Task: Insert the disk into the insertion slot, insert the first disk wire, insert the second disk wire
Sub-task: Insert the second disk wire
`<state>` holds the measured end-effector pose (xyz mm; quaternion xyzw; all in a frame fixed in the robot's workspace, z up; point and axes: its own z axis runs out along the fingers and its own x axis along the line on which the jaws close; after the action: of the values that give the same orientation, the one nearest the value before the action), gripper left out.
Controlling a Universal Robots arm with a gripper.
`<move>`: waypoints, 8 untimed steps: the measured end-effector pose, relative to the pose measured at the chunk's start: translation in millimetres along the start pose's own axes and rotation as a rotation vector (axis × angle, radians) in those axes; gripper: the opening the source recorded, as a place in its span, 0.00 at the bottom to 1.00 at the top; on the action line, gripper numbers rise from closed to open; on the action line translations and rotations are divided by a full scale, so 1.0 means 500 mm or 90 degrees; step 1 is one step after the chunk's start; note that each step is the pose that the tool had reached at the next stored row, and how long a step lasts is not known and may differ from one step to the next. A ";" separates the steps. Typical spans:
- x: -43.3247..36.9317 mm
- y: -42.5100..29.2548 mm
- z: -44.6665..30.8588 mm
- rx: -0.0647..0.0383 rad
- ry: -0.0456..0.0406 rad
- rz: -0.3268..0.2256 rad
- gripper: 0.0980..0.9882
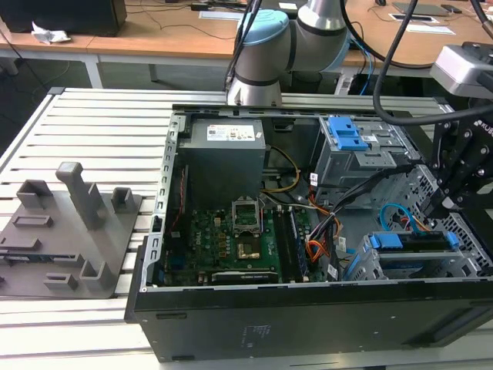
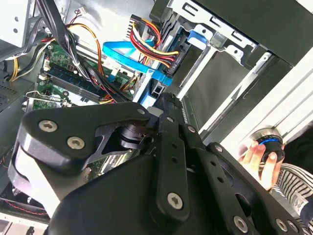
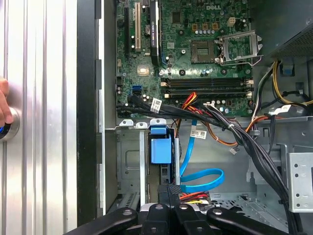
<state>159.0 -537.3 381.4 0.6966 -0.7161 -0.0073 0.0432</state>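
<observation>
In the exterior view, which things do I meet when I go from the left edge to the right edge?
Grey fixture plate → grey power supply box → motherboard → blue-latched drive bay → the disk in the insertion slot.

Light-blue second disk wire [image 3: 203,178], orange-red first disk wire [image 2: 157,51], green motherboard [image 1: 231,239] (bright blue disk [image 1: 408,240] carrier).

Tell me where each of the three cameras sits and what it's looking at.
Exterior view: off the arm, looking down into the open computer case; arm behind it.
First wrist view: on the arm, facing the circuit board and blue cable; claw linkage at the edge.
Second wrist view: on the arm, claw linkage up close.
Both wrist views share the blue cable and a person's hand.
</observation>
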 end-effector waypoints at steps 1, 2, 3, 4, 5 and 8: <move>0.000 0.000 0.000 0.000 0.0000 0.000 0.01; 0.000 0.000 0.000 0.000 0.0000 0.000 0.01; 0.000 0.000 0.000 0.000 0.0000 0.000 0.01; 0.000 0.000 0.000 0.000 0.0000 0.000 0.01; 0.000 0.001 0.000 0.000 0.0001 0.000 0.01; 0.001 0.024 0.001 0.000 0.0001 0.000 0.01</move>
<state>147.1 -537.4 381.6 0.6966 -0.7161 -0.0073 0.0432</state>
